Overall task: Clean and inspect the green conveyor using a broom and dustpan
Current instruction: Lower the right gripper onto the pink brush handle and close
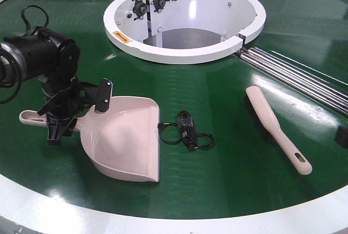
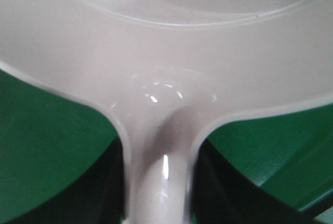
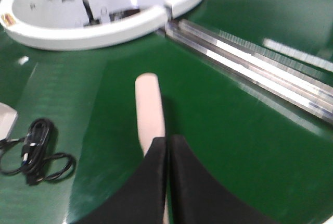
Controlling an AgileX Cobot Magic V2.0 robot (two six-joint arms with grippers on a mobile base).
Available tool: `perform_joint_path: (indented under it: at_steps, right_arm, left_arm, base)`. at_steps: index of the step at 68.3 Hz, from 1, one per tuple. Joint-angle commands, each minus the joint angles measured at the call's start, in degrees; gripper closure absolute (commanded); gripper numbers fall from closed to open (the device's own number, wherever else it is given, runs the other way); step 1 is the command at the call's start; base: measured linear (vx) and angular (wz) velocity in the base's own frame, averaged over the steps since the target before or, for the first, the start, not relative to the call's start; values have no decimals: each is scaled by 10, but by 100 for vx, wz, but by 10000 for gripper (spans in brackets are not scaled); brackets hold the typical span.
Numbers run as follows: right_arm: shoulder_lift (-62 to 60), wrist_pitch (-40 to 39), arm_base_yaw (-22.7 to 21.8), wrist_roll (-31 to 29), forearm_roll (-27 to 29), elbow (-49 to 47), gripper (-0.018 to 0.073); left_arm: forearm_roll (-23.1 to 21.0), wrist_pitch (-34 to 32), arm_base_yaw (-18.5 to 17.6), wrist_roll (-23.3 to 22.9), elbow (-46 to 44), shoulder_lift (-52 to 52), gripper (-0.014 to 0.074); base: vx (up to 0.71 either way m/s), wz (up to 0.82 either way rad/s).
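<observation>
Two tools lie on the green conveyor point(image 1: 217, 190): dustpan point(image 1: 128, 136) at left, broom point(image 1: 274, 128) well apart at right, black cable point(image 1: 187, 131) between them. Left end effector point(image 1: 58, 124) clenched on the dustpan's handle. Right end effector point(image 3: 168, 140) pressed closed, empty, with the broom showing just beyond its tips.

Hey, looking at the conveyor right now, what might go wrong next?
The black cable lies looped right at the dustpan mouth, so sliding the pan with the left gripper may snag or drag it. The right gripper has its fingers together near the broom; descending without opening would likely shove it across the green conveyor.
</observation>
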Motion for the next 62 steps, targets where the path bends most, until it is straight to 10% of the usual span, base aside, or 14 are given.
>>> perform_joint_path:
  at_steps: [1, 19, 46, 62]
  right_arm:
    - [31, -19, -3, 9, 29, -23, 568]
    - [124, 130, -3, -86, 28, -93, 498]
    - [273, 269, -3, -100, 38, -266, 63]
    - [378, 353, -2, -113, 62, -368, 32]
  left_arm:
    - [10, 5, -2, -3, -17, -28, 603]
    - [10, 5, -2, -3, -17, -28, 603]
    - [10, 5, -2, -3, -17, -28, 603]
    - [10, 5, -2, -3, -17, -28, 603]
  base:
    - [0, 0]
    - [0, 0]
    - [0, 0]
    - [0, 0]
